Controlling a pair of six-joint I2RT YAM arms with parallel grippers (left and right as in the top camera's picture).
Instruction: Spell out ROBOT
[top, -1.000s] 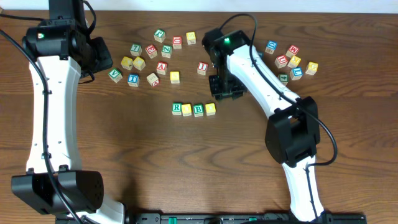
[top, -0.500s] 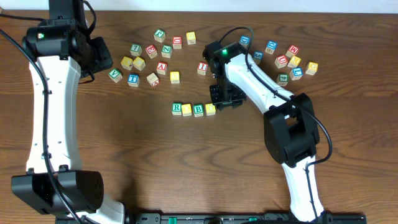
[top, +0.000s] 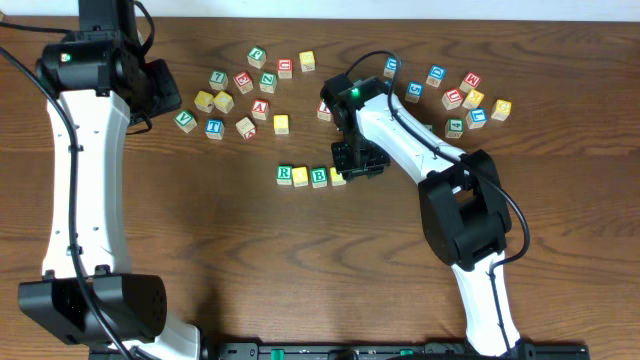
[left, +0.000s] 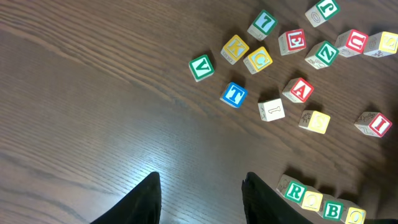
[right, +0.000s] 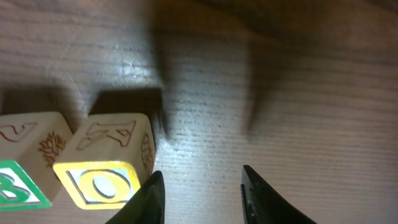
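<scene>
Near the middle of the worktop (top: 250, 270), four blocks lie in a left-to-right row, touching or nearly so: the R block (top: 284, 175), a yellow block (top: 301, 177) whose letter is too small to read from overhead, the B block (top: 319, 177) and the O block (top: 338, 176); the right gripper (top: 358, 168) hangs low just beside the O block, at the row's right end. From the right wrist its fingers (right: 148, 199) stand apart with only bare wood between them, so it is open and holds nothing; the O block sits just outside one finger, and whether they touch cannot be told; the B block shows at the frame's edge, a small gap away from the O block.

The T block (top: 214, 127), blue, lies well apart from the row, up and to the left, in a loose scatter (top: 245, 85) with the green V block (top: 185, 121) just beside it; from the left wrist it rests flat, letter up, touching none of its neighbours. The left gripper (left: 202, 199) hovers over bare wood, its jaws spread and nothing in them, well clear of the T block; a second scatter (top: 470, 100) lies beyond the right arm.
</scene>
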